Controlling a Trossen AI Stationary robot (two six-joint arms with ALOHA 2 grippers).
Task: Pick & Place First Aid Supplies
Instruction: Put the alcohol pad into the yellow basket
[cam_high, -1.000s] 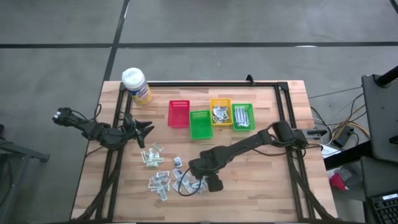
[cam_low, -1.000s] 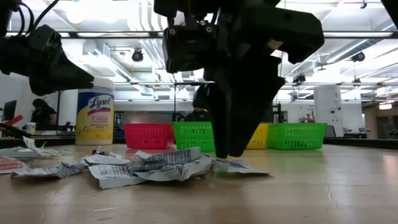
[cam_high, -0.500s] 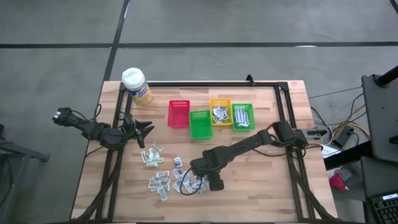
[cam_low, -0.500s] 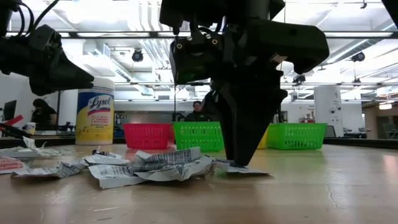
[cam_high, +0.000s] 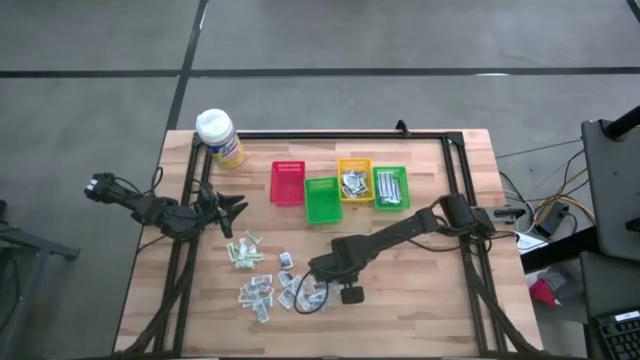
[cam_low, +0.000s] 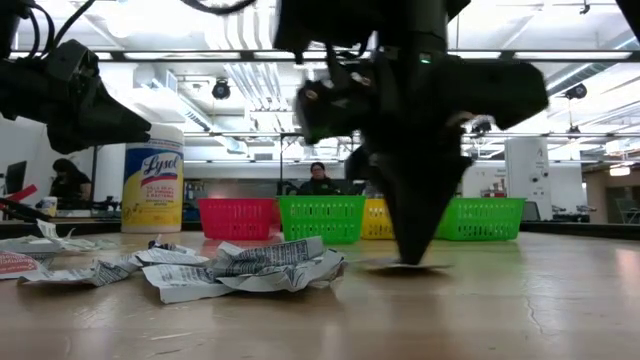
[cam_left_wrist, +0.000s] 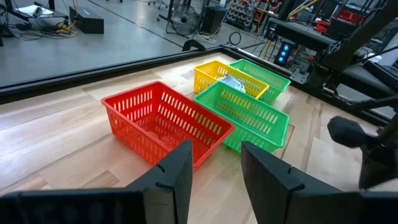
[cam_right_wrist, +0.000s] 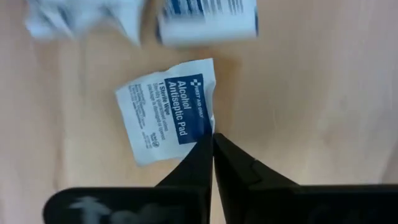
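Observation:
The first aid supplies (cam_high: 262, 283) lie scattered as small flat packets on the wooden table's near left part; the low view shows them as a crumpled heap (cam_low: 240, 265). Apart from the heap, one white and blue alcohol pad packet (cam_right_wrist: 165, 112) lies flat on the wood. My right gripper (cam_right_wrist: 212, 135) points down, shut at that packet's corner (cam_low: 405, 266). My left gripper (cam_left_wrist: 214, 177) hovers open at the table's left, facing the bins and touching nothing. My right gripper has its two fingertips (cam_right_wrist: 204, 144) closed together on the alcohol pad packet's corner (cam_right_wrist: 208, 124), coming from above and pointing down. Only the very ends of the fingers meet the packet. The packet lies flat on the table (cam_low: 385, 266).
Four small bins stand in a row at the table's far middle: red (cam_high: 287, 182), green (cam_high: 322, 200), yellow (cam_high: 354, 180) and green (cam_high: 390, 188); the last two hold packets. A yellow wipes canister (cam_high: 218, 138) stands at the far left corner. A person sits beyond the table (cam_low: 320, 183).
My right gripper has sunk onto the table and shifted a little away from the packet heap toward the table's right, and its fingers have shut at the lone packet's corner. That packet has slid a little to the right, away from the heap; the others have stayed where they were.

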